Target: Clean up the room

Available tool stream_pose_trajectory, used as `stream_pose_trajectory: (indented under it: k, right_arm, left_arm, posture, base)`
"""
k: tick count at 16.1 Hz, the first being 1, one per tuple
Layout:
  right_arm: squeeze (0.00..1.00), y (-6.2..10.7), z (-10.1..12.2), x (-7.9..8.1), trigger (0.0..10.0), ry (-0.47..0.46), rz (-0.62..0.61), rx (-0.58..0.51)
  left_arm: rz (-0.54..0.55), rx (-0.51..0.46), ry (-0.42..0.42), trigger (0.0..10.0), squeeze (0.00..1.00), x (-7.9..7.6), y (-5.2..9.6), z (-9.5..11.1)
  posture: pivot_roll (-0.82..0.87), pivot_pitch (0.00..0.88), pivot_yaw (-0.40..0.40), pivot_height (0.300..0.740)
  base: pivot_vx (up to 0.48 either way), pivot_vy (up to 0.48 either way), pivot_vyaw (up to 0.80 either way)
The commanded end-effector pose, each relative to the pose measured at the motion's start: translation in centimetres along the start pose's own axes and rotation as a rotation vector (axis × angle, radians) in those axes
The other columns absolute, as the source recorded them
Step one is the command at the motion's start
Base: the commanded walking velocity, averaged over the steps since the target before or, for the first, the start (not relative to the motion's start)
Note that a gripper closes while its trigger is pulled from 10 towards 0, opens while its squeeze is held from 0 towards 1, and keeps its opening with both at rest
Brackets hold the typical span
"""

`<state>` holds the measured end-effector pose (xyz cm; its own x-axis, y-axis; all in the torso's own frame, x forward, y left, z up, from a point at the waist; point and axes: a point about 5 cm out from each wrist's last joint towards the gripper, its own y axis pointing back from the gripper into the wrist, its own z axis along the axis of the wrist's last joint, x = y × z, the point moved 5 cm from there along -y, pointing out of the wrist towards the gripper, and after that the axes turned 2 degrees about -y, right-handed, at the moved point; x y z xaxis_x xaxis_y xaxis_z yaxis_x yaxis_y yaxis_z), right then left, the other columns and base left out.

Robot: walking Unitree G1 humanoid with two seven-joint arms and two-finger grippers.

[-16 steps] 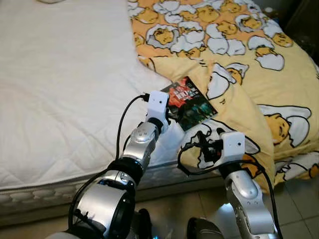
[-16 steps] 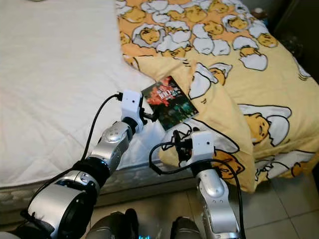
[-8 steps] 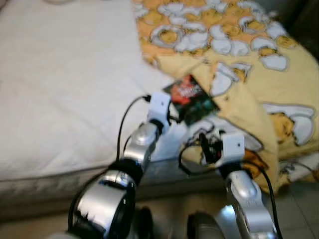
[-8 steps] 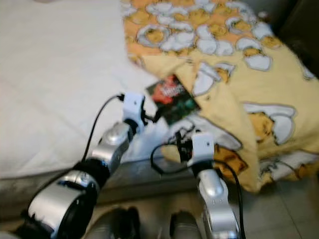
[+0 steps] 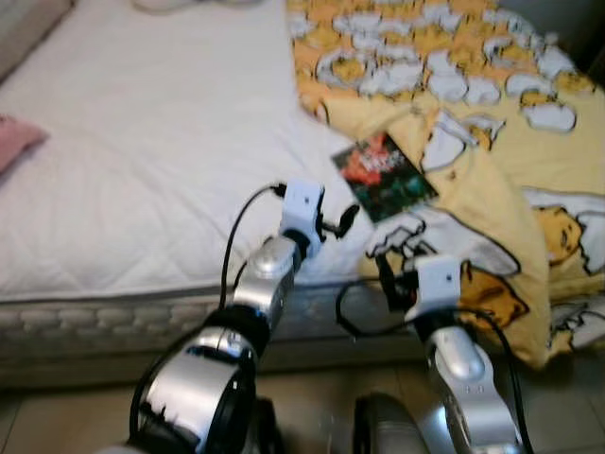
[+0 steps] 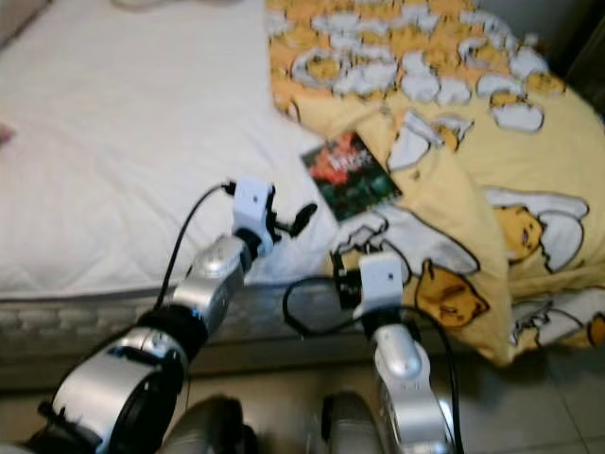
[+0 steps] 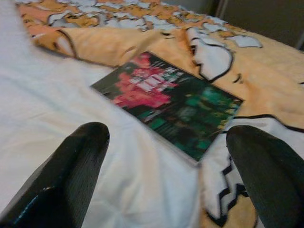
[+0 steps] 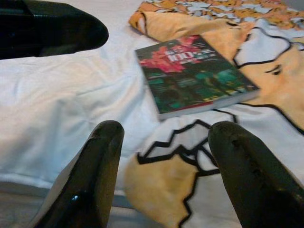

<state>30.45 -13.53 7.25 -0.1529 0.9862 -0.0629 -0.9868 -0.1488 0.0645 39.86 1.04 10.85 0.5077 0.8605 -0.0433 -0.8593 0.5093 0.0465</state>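
A book (image 5: pixel 385 175) with a dark red and green cover lies flat on the bed, at the edge of the yellow duvet (image 5: pixel 492 142). My left gripper (image 5: pixel 342 219) hovers open just short of the book's near corner, over the white sheet. In the left wrist view the book (image 7: pixel 166 99) sits ahead between the two spread fingers (image 7: pixel 71 175). My right gripper (image 5: pixel 389 274) is open too, lower down at the mattress edge over the hanging duvet. The book (image 8: pixel 192 73) lies beyond its fingertips (image 8: pixel 97 171) in the right wrist view.
The white mattress (image 5: pixel 142 170) spreads to the left, with a pink item (image 5: pixel 19 142) at its far left edge. The yellow egg-print duvet drapes over the bed's right side to the tiled floor (image 5: pixel 57 421).
The camera has pulled back and shifted, so the bed sits further away. My left gripper now stands short of the book instead of at its edge. The book has not moved.
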Motion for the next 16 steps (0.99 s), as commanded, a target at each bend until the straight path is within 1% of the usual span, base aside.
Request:
stream_pose_trajectory:
  k: [1,3,6,7,10,16]
  right_arm:
    - [0.00,0.02,0.31,-0.06,10.0,0.003,-0.002,-0.015]
    - [0.00,0.15,0.36,0.02,10.0,0.002,-0.001,-0.019]
    - [0.00,0.18,0.40,0.03,10.0,0.004,-0.001,-0.021]
    - [0.00,0.13,0.46,0.03,10.0,0.007,-0.001,-0.023]
    - [0.00,-0.11,0.50,0.03,10.0,-0.004,0.000,-0.019]
    - [0.00,-0.16,0.38,0.38,10.0,-0.016,0.013,-0.014]
  left_arm:
    - [-0.022,-0.027,-0.007,10.0,1.00,-0.64,-0.29,0.75]
    - [-0.046,-0.033,0.001,10.0,1.00,-0.99,-0.29,0.79]
    - [-0.054,-0.034,0.004,10.0,1.00,-1.04,-0.31,0.84]
    - [-0.044,-0.035,0.004,10.0,1.00,-0.87,-0.32,0.89]
    - [-0.036,-0.032,-0.004,10.0,1.00,-0.64,-0.32,0.92]
    - [-0.026,-0.033,-0.013,10.0,1.00,-0.22,-0.20,0.89]
  posture:
    - [-0.17,0.106,0.033,0.684]
    - [-0.17,0.114,0.034,0.684]
    - [-0.17,0.116,0.032,0.684]
    - [-0.17,0.116,0.030,0.684]
    - [-0.17,0.115,0.029,0.684]
    - [-0.16,0.121,0.028,0.684]
  base:
    - [0.341,-0.334,0.00]
    - [0.356,-0.317,0.00]
    - [0.368,-0.304,0.00]
    - [0.326,0.000,0.00]
    - [0.000,0.000,0.00]
    - [0.000,0.000,-0.71]
